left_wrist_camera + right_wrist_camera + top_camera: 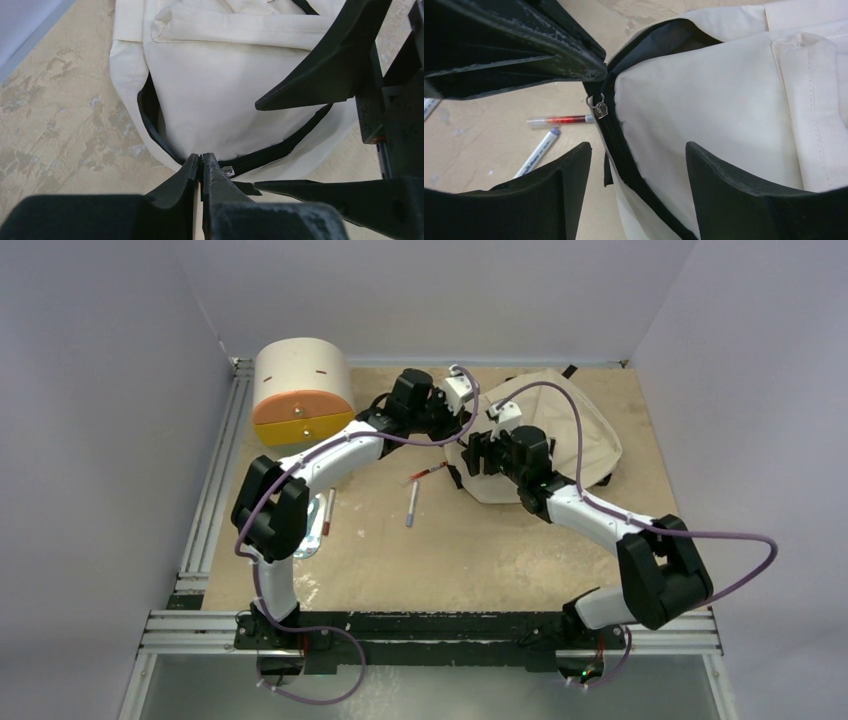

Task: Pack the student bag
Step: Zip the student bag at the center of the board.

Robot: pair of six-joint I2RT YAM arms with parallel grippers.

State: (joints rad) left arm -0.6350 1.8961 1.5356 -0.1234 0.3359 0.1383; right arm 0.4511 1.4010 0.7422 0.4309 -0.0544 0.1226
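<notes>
well, the student bag (570, 430) lies flat at the far right part of the worktop (480, 560), with its zipped edge turned toward the middle, and both arms meet at that edge. the left pincer (200, 159) is closed tight, its tips resting on the black zipper line just beside the small metal zipper pull (228, 171); whether it pinches a bit of cloth there i cannot tell. the right pincer (636, 150) stands wide, one finger on each side of the bag's edge, and it holds nothing. the zipper looks partly open above the pull (600, 107), where a dark gap shows. i judge the step in hand is to open the bag so that things can go inside. to do it well, the right pincer should come down onto the pull itself, not onto the cloth beside it, and close only when the pull is truly between the fingers, because it is small and slips easily. the left pincer should keep the edge steady, so the soft bag does not slide along with the pull. a red pen (559, 120) and a blue pen (538, 152) wait on the worktop near the bag, probably the things to pack.
</notes>
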